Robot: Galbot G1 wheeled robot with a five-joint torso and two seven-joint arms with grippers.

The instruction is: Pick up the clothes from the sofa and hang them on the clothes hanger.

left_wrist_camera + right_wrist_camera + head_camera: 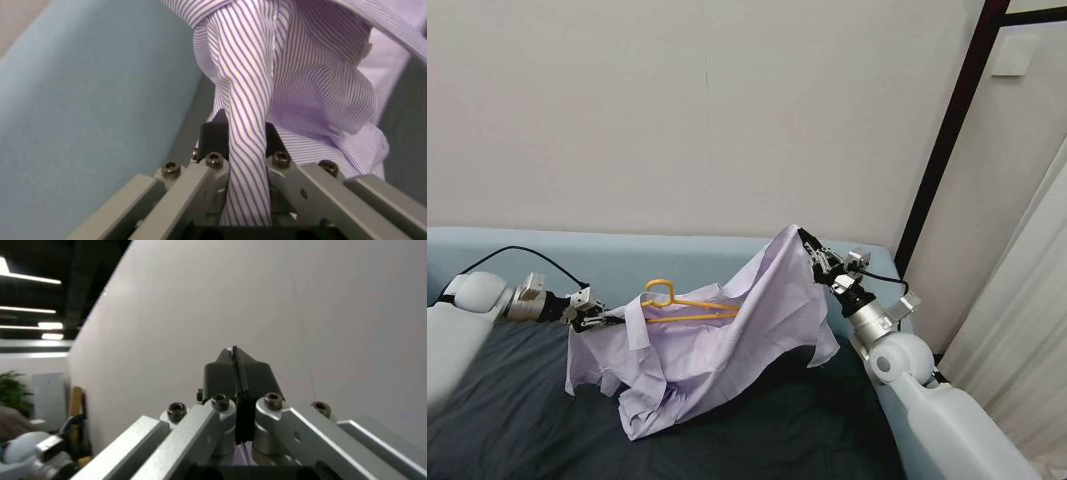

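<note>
Pinstriped lilac shirt [727,335] sagging by sofa's [667,252] back edge, left gripper [607,321] and right gripper [808,240] clamping it, thin yellow hanger [689,303] protruding.

A home-like room set: a pale blue sofa [697,255] with a dark seat [517,400] against a plain wall [677,100], a dark door frame [945,140] at two o'clock.

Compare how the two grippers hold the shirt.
The left gripper grips the shirt at its shoulder; the right gripper holds up its highest corner. A thick fold fills the left gripper's jaws; the right gripper's jaws pinch only a thin edge. Both are shut on it.
</note>
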